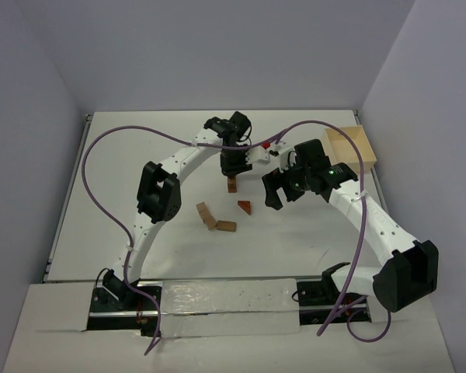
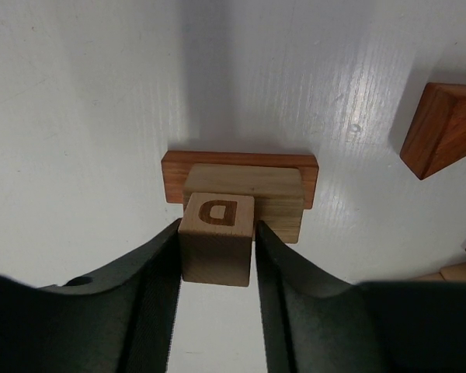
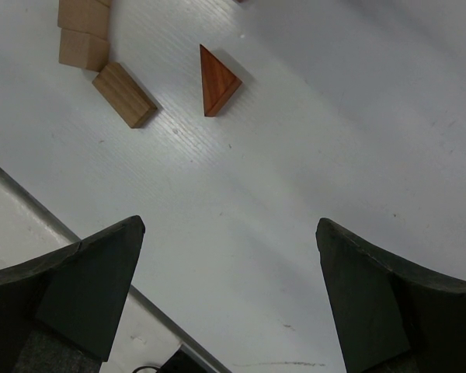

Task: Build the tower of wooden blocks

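Observation:
The wood block tower [image 1: 231,184] stands mid-table: a reddish flat bar [image 2: 239,166] at the bottom, a pale block [image 2: 272,194] on it, and a cube marked D [image 2: 217,233] on top. My left gripper [image 2: 216,225] reaches down over the stack from above [image 1: 233,167], and its fingers [image 2: 159,272] lie against both sides of the D cube. To the right of the tower my right gripper [image 1: 276,190] hovers over bare table, open with nothing between its jaws [image 3: 229,233]. A reddish triangular wedge [image 1: 245,207] [image 3: 216,80] [image 2: 443,128] lies loose near the tower.
Loose tan blocks lie left of the wedge: a bar [image 3: 124,95] [image 1: 227,226] and two cuboids [image 3: 84,48] [image 1: 207,214]. A larger pale wooden box [image 1: 349,149] sits at the table's right edge. Purple cables arch over both arms.

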`<action>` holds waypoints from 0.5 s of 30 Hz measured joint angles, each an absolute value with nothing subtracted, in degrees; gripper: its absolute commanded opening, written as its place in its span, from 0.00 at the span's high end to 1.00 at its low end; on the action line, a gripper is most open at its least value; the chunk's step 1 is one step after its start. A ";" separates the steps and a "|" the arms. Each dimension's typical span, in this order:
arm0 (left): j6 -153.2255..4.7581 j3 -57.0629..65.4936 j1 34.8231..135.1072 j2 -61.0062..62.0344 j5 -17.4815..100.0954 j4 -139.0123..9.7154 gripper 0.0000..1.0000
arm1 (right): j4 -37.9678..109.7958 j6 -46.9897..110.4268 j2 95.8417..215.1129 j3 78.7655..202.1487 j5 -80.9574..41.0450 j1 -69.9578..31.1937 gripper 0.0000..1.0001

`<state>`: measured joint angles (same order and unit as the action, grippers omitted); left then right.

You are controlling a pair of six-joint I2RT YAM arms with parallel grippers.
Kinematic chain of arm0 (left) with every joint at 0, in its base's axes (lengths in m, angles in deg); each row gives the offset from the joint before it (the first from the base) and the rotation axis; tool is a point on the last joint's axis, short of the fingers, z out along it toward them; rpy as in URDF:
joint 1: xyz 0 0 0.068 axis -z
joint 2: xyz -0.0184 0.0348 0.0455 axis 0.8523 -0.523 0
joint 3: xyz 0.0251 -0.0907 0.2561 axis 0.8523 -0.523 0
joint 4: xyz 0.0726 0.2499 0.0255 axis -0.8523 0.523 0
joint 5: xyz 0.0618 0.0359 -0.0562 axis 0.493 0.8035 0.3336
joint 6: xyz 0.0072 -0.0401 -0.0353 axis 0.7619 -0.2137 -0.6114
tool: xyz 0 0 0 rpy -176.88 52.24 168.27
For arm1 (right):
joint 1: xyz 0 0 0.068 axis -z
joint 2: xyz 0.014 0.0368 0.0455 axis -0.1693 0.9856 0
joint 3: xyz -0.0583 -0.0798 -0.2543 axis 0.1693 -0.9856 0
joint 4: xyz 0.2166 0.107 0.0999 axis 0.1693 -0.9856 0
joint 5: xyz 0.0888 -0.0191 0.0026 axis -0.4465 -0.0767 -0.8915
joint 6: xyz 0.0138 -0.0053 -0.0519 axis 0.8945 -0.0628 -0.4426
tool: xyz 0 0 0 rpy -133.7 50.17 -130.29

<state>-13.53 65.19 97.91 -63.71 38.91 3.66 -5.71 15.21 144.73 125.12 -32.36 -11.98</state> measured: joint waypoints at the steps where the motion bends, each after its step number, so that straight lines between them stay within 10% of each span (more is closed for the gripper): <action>1: -13.53 65.19 97.91 -63.71 38.91 3.69 0.39 | -5.71 15.21 144.75 125.12 -32.40 -11.97 0.00; 5: -13.75 65.14 97.91 -63.71 39.04 3.74 0.09 | -5.71 15.21 144.87 125.12 -32.69 -11.95 0.00; 15: -13.92 64.52 98.74 -62.41 41.05 3.74 0.02 | -5.71 15.04 145.09 125.12 -33.19 -11.95 0.00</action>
<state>-13.92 64.52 98.74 -62.41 41.05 3.74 -5.71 15.04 145.09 125.12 -33.19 -11.95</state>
